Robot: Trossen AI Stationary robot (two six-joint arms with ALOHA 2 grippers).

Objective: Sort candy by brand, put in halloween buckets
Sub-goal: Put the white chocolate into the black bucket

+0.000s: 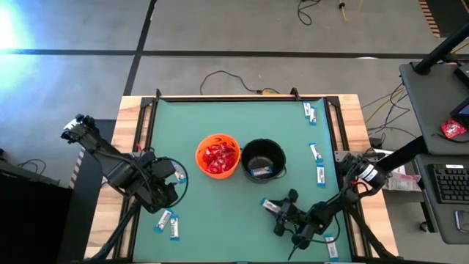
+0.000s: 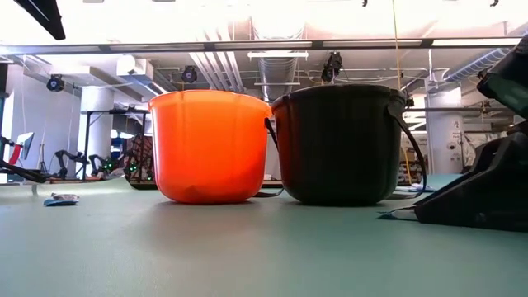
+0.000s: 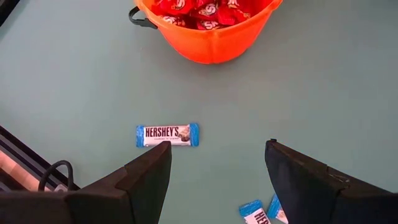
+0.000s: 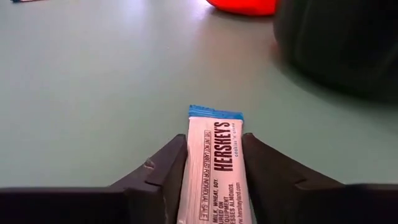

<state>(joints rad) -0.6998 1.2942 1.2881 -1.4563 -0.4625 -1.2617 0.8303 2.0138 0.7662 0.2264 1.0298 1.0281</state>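
Nearest your right wrist camera, a white-and-blue Hershey's bar (image 4: 214, 171) sits squeezed between the right gripper's (image 4: 214, 186) two dark fingers, both pressing its long edges: you have it grasped, low over the green table (image 1: 220, 213), a little in front of the black bucket (image 1: 263, 159). From above, that gripper (image 1: 282, 213) is at the near right of the mat.

Past it, your left gripper (image 3: 217, 180) waits at the near left with its fingers spread wide and nothing between them; another bar (image 3: 167, 134) lies flat just ahead of its fingertips, and two more (image 1: 168, 224) lie close by.

Further in, the two buckets stand side by side at the middle of the table, about touching. The orange bucket (image 1: 218, 155) is well filled with red packets (image 1: 217, 156), and you can see no red packet left on the mat, so that brand looks done. The black bucket holds at least one bar (image 1: 260, 172); how many more lie under it is hard to tell.

Farthest off, several bars (image 1: 316, 152) are strung along the right edge up to the far corner. By my judgement the white-and-blue half is barely started: the held bar goes in next, then roughly eight remain.
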